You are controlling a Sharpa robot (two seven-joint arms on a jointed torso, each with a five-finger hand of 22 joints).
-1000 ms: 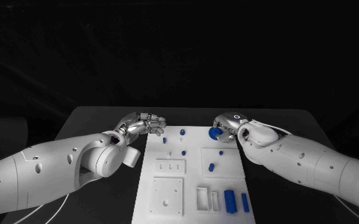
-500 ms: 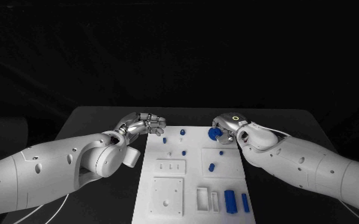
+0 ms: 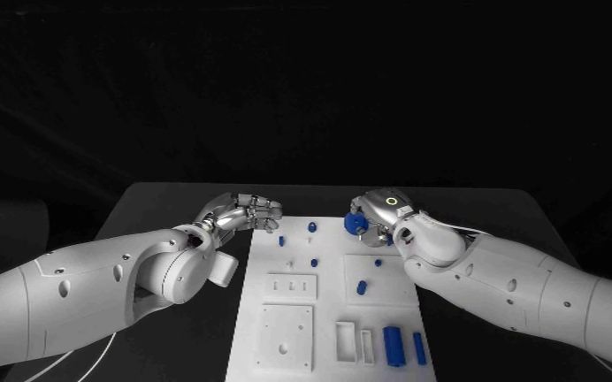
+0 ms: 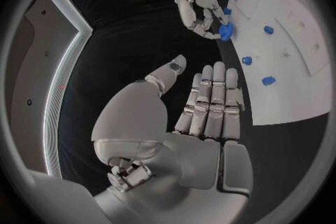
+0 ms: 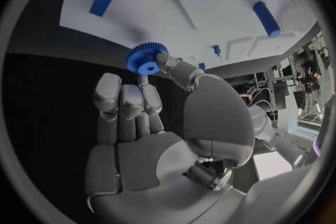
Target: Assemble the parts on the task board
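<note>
Now: right hand carries a blue gear over the board's far end

Up at about one o'clock from the middle of the task board [image 3: 325, 311], the right hand [image 3: 378, 216] pinches a toothed blue gear [image 5: 145, 59] between thumb and fingertips, holding it just above the board's far right corner. The left hand [image 3: 245, 211] sits at about eleven o'clock, just off the board's far left corner; its fingers [image 4: 210, 103] lie straight and close together, holding nothing, with the thumb apart. On the board, small blue pegs [image 3: 312, 225] stand toward twelve o'clock, a longer blue piece [image 3: 361, 286] lies near the centre right, and two blue blocks [image 3: 393, 345] rest at about five o'clock beside white slotted recesses.
</note>
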